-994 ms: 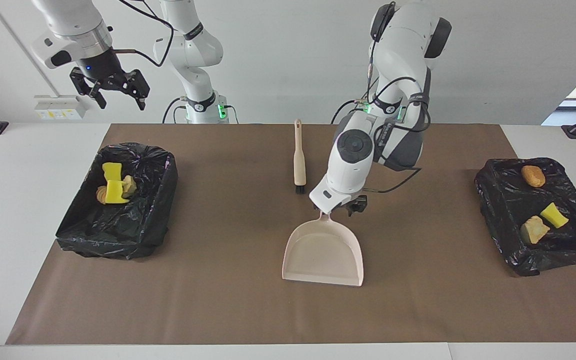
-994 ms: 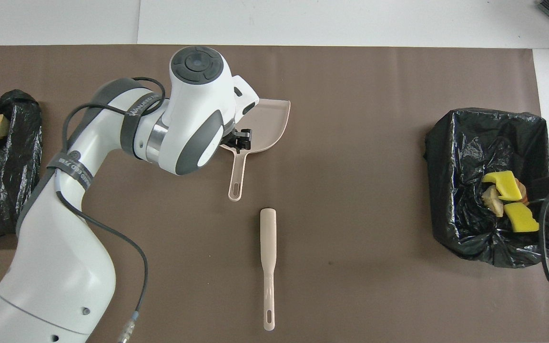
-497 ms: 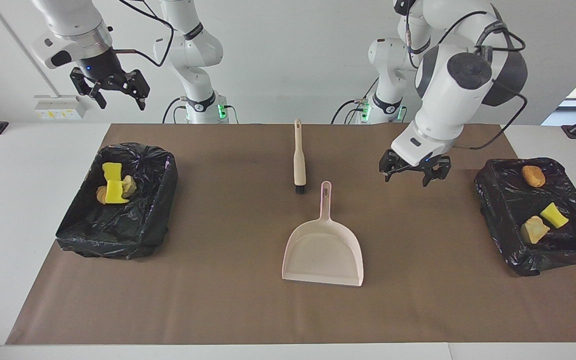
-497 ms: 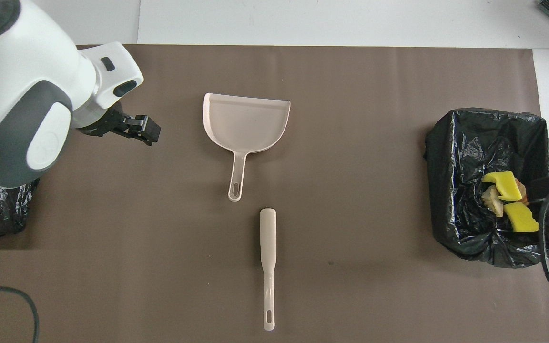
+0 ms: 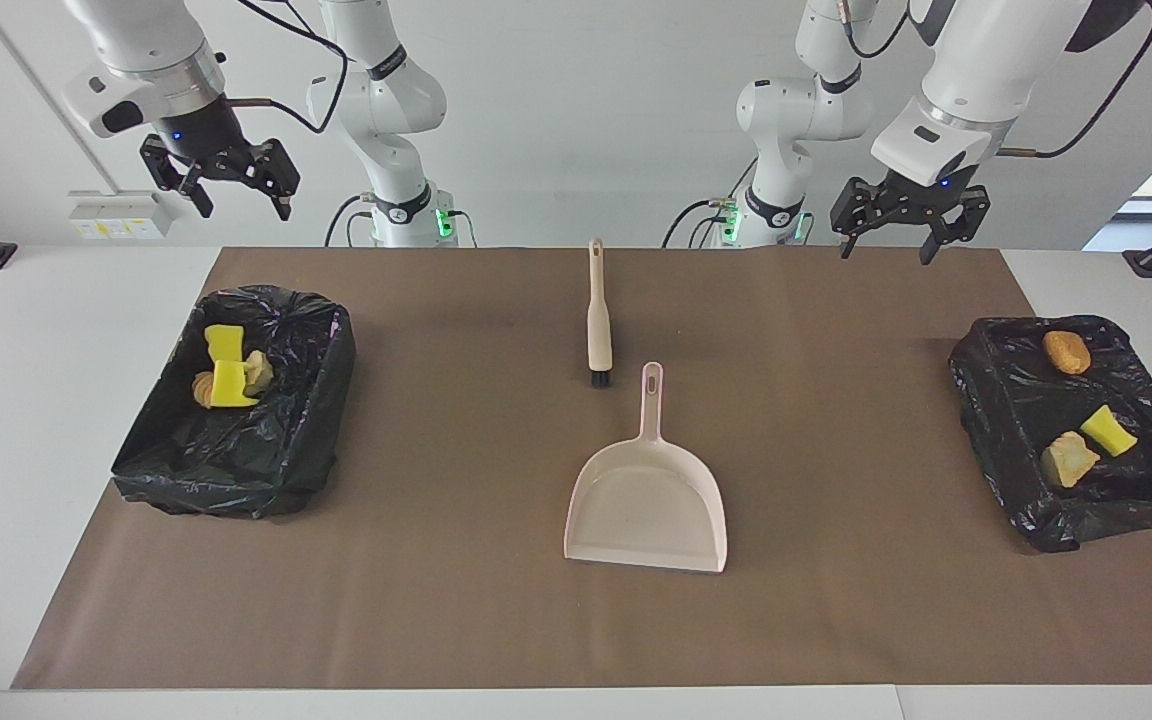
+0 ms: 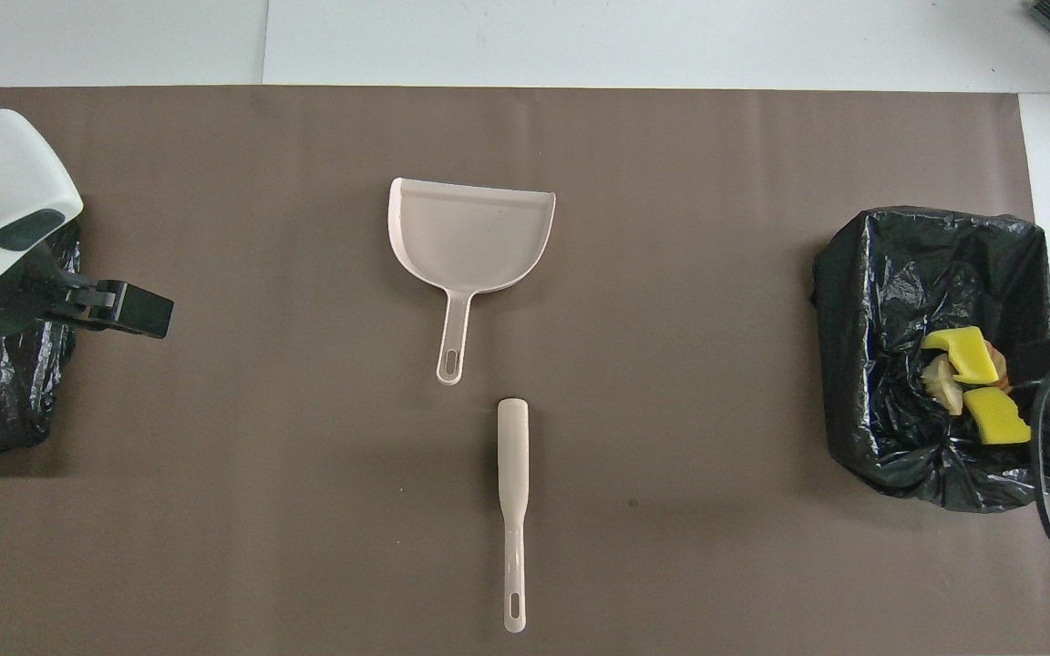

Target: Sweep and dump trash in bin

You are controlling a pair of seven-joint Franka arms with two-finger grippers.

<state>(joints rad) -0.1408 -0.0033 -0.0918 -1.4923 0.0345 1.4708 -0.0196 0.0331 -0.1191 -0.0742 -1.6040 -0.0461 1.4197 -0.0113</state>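
1. Fingers on the left gripper point(image 5: 899, 222) are spread apart and hold nothing. A second ago this gripper was down at the dustpan handle. Now it is raised, over the counter toward the left arm's end.
2. Right gripper point(image 5: 224, 180) fingers are also spread and hold nothing. It hangs high above the right arm's end of the counter, in the same place as a second ago; this arm waits.
3. Dustpan point(image 5: 648, 493) lies flat mid-counter with its pan bare and its handle pointing toward the robots. Its position matches where it was while the left gripper was at it.
4. Brush point(image 5: 597, 318) lies just nearer the robots than the dustpan handle, not touching it, and has not moved.
5. Bin point(image 5: 281, 455) at the right arm's end holds trash point(image 5: 228, 371): two yellow chunks and tan lumps bunched together.
6. Second bin point(image 5: 996, 420) at the left arm's end holds three pieces point(image 5: 1086, 425): one brown, one yellow, one tan.
7. No loose pieces show on the brown mat point(image 5: 436, 560). My read: sweep and dump are done, and the tools are parked.
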